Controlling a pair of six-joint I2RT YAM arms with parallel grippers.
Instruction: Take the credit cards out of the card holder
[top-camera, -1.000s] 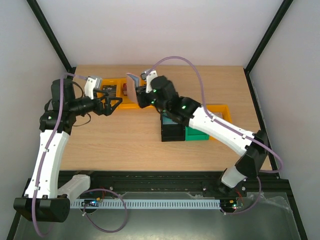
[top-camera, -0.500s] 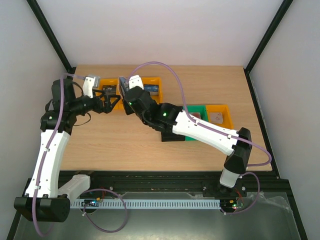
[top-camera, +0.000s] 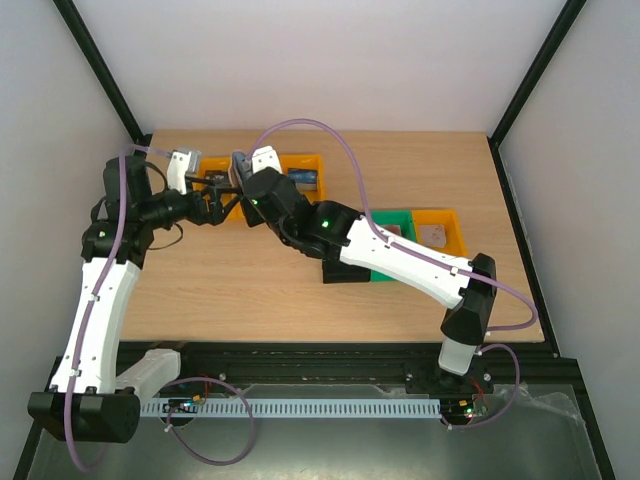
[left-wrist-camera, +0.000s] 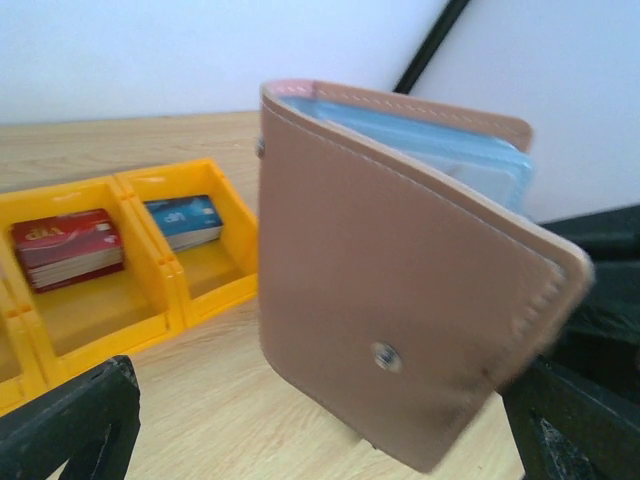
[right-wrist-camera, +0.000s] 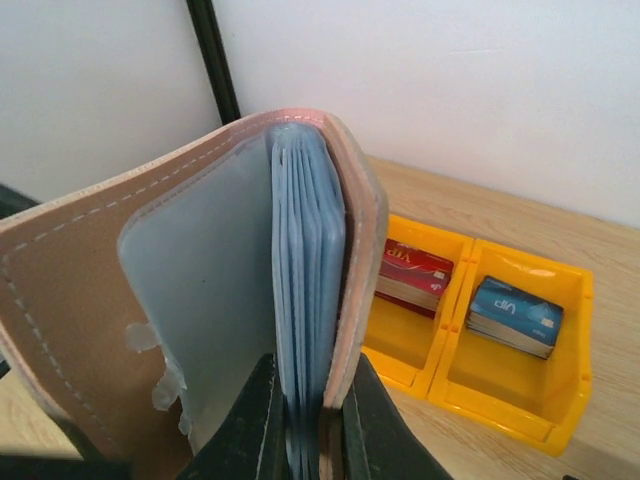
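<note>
Right now the card holder sits ahead of my left gripper, just off its tips and nearer the right-hand one of the two spread fingers, so that arm is the one placed to reach in. The holder stands on edge in the air, slightly tilted with its long axis near upright. Its brown snap cover faces the left wrist camera flat on, and the sleeve edges show along the top.

My left gripper is spread as wide as it goes and touches nothing. My right gripper is clamped on the holder's open side, opposite the fold. It pinches the pale blue sleeves and one cover together, while the other cover flares away.

From overhead the two grippers meet left of centre at the back of the table, over the yellow bins, which hold a red stack and a blue stack. Whether credit cards sit in the sleeves I can't make out; the edges blur together.
</note>
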